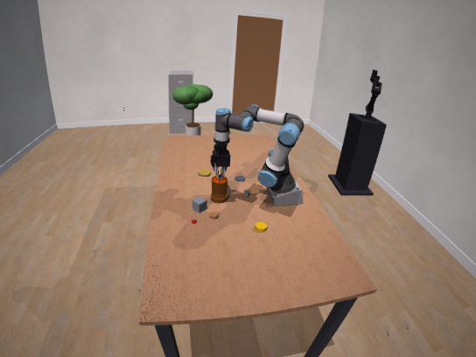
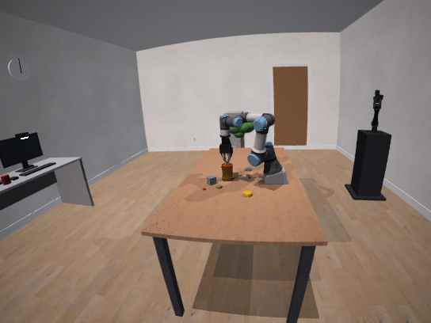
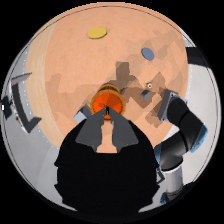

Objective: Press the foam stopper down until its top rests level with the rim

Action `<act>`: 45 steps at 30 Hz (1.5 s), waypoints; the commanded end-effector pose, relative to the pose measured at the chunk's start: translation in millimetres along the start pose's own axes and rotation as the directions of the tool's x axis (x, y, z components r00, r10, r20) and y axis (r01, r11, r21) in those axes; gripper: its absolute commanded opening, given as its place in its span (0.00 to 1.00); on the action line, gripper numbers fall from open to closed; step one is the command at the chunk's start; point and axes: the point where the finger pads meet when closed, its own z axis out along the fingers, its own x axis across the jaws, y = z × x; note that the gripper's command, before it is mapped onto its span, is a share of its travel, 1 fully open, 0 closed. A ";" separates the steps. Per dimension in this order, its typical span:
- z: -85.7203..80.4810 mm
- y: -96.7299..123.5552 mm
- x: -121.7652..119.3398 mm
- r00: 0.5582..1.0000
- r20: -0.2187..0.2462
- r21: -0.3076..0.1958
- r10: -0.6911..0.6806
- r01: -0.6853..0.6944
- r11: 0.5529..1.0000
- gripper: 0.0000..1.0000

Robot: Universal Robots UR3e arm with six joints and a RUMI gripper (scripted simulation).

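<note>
With its fingers brought fully together and holding nothing, the pincer point(image 1: 220, 174) points straight down onto the orange foam stopper point(image 3: 106, 102) in the mouth of the brown jar point(image 1: 220, 190), which stands upright near the middle of the bench point(image 1: 258, 280), left of the arm's base point(image 1: 296, 199). The pressing step looks to be in hand; whether the tips bear on the foam cannot be told. The next move calls for a measured push, stopping short of overdriving, then a straight lift away.
</note>
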 end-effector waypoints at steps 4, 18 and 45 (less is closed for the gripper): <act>2.7 0.0 0.7 1.000 -0.004 -0.003 0.002 -0.002 1.000 0.00; 2.7 0.0 0.7 1.000 -0.004 -0.003 0.002 -0.002 1.000 0.00; -1.8 -0.4 0.1 1.000 -0.002 -0.001 0.001 -0.001 1.000 0.00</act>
